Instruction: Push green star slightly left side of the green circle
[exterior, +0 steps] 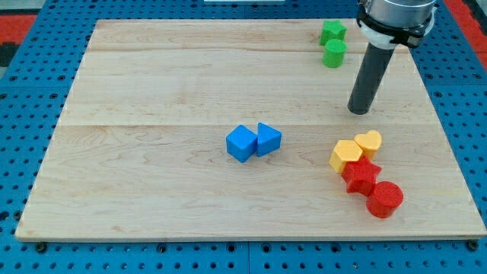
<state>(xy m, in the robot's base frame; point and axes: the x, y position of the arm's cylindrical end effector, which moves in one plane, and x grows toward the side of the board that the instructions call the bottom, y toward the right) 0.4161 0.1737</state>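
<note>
Tip standing clear of the green pair, nothing in contact.

No jaws are fitted; the rod ends in my tip (360,112), which is resting on the table (152,91) and touching no block. The green star (332,32) is found near the view's top edge, up and to the view's left of the tip, directly above the green circle (334,53) and seemingly touching it. The star is seen as a small bright-green piece with notched edges. It is judged that the tip must be brought round to the star's right side before a leftward push.
</note>
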